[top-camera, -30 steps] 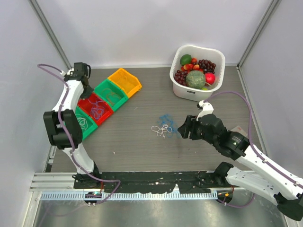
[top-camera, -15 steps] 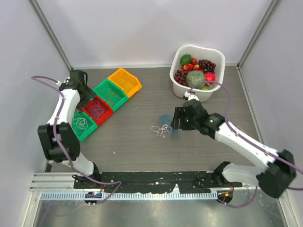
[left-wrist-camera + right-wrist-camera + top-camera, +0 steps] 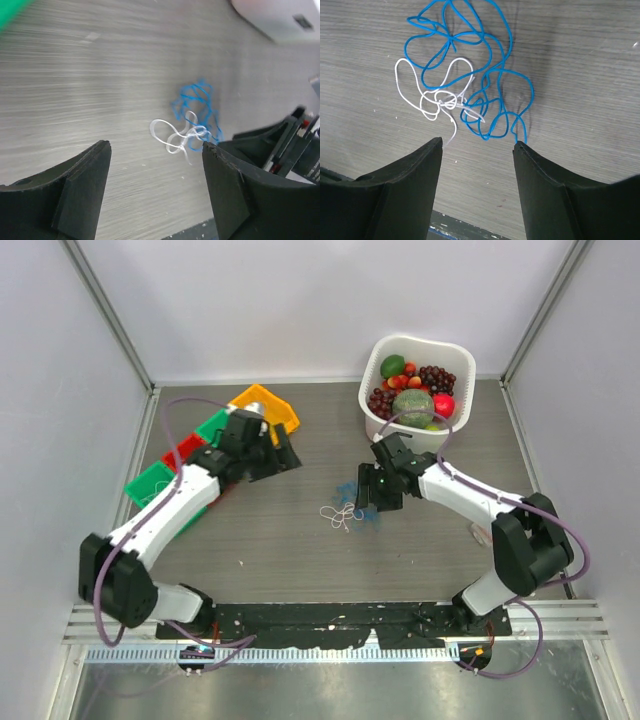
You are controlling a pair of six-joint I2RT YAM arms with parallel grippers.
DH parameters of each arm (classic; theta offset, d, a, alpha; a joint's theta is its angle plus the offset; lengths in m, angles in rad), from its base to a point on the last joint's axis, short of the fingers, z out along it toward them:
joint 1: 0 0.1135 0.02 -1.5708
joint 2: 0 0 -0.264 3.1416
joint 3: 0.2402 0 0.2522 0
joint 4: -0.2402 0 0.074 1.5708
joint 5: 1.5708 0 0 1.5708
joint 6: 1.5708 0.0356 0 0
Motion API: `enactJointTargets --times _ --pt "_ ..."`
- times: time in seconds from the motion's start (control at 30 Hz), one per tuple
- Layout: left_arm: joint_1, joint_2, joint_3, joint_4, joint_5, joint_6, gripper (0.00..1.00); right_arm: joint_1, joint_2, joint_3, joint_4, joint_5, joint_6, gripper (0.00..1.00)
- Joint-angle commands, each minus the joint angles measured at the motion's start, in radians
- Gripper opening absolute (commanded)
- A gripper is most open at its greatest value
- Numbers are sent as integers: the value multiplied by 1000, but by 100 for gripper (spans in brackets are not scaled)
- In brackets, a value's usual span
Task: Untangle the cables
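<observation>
The blue cable (image 3: 451, 37) and white cable (image 3: 405, 97) are lying knotted together in the middle of the counter (image 3: 300, 550). The right hand (image 3: 477, 145) is hanging wide open and empty just above them, ready to pinch one. The left hand (image 3: 156, 147), at their 10 o'clock, is gaping empty too, likely aiming for the other.

No readable text, labels or numbers.
</observation>
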Motion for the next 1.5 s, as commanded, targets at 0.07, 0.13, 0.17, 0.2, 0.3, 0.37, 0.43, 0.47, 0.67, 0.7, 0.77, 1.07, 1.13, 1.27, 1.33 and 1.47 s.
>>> enactJointTargets --times 0.07,0.13,0.17,0.2,0.3,0.37,0.43,0.47,0.67,0.7,0.77,1.07,1.13,1.27,1.33,1.47 --pt "-97 278 108 176 265 -1 80 2 -178 -81 22 -40 51 64" --pt "-103 371 154 190 319 -18 81 0 -245 -121 17 -20 63 64" --pt "-104 421 183 194 340 -24 81 -1 -274 -133 19 -9 72 64" --pt "-109 468 211 190 357 -26 81 2 -325 -162 17 5 72 64" --pt "-124 600 294 188 420 -53 80 -3 -420 -202 8 28 83 64" --pt "-141 658 334 173 432 -82 79 -5 -454 -218 -4 31 88 64" --pt "-169 708 364 153 437 -101 73 -5 -471 -226 -12 37 89 64" --pt "-181 731 372 142 440 -105 71 -6 -475 -230 -12 46 86 64" --pt "-203 743 397 92 465 -87 26 -11 -443 -218 -4 31 68 64" --pt "-204 717 406 79 457 -67 18 -11 -430 -212 -4 22 69 64" --pt "-206 641 417 65 436 -24 4 -9 -414 -210 5 0 54 65" --pt "-204 314 392 73 535 -38 0 -14 -455 -172 120 -12 -4 68" --pt "-206 242 384 75 535 -32 0 -14 -489 -166 152 -8 -4 68" --pt "-204 147 407 70 530 -21 0 -14 -586 -190 274 -41 -3 68" --pt "-206 122 435 79 552 -29 0 -14 -623 -212 385 -99 5 69" --pt "-207 103 518 82 593 -52 0 -12 -620 -218 565 -210 49 69"
